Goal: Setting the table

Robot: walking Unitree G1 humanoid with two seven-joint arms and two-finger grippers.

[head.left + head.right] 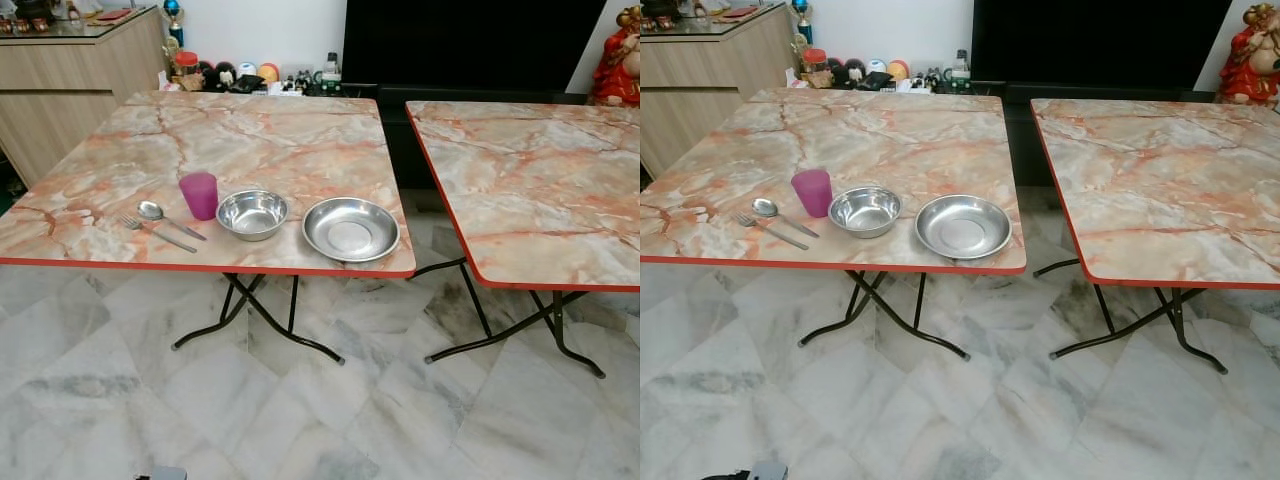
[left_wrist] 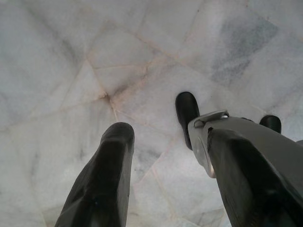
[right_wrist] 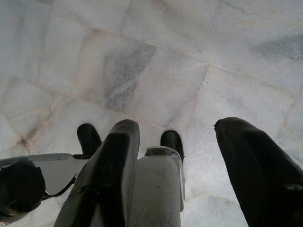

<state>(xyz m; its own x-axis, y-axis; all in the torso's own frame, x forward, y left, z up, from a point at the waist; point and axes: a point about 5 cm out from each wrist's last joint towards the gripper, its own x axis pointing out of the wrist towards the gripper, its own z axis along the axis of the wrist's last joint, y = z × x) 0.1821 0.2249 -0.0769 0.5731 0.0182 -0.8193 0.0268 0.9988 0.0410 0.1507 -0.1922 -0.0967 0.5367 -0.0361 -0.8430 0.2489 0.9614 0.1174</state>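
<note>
Nearest, a marble-tiled floor [image 1: 300, 420] is seen, above which both arms hang idle. The left gripper [image 2: 156, 137] is spread wide with nothing held between its fingers, and the right gripper [image 3: 182, 142] is likewise parted wide and empty, both pointed down at the floor.

Further off, two marble-patterned folding desks stand side by side with a gap between them. Along the near edge of the left desk [image 1: 250, 130] a row is laid out: a fork [image 1: 155, 233] and a spoon [image 1: 165, 216] lying close together, then a purple cup [image 1: 199, 195] upright, a steel bowl [image 1: 252, 214], and a steel plate [image 1: 351, 229]. The right desk [image 1: 530, 180] is seen beyond the gap.

At the back, a wooden cabinet [image 1: 70, 80] and a dark screen [image 1: 460, 45] are seen.
</note>
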